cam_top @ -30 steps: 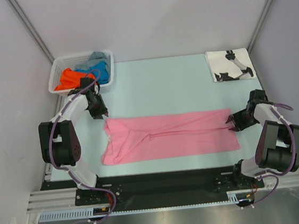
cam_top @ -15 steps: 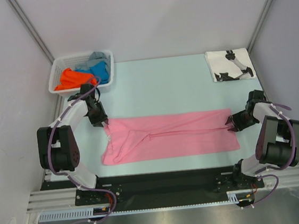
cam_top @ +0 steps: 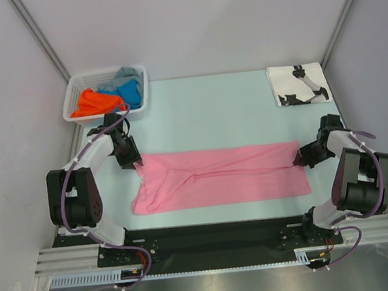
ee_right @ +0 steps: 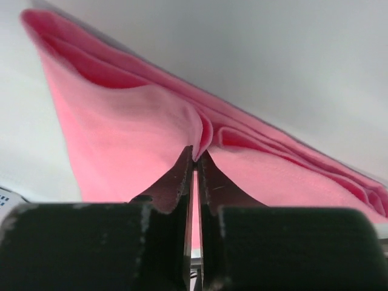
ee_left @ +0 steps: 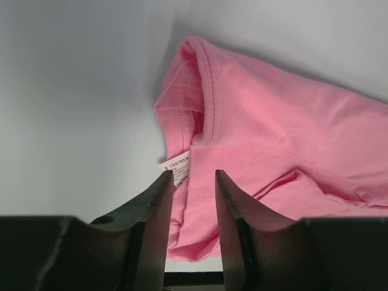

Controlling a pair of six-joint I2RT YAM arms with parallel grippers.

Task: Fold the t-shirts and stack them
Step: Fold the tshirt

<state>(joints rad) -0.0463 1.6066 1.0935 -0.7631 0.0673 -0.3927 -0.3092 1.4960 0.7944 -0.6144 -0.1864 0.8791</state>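
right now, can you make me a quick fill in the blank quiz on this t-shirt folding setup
The right gripper pinches the pink t-shirt, while the left gripper is ___.
The basket sits at the table's far ___ corner.
The white t-shirt has ___ print.
Missing words: open; left; black.

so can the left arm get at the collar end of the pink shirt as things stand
Probably yes. The left gripper hangs open right at the collar end of the pink shirt, and nothing lies over that end, so the way looks free.
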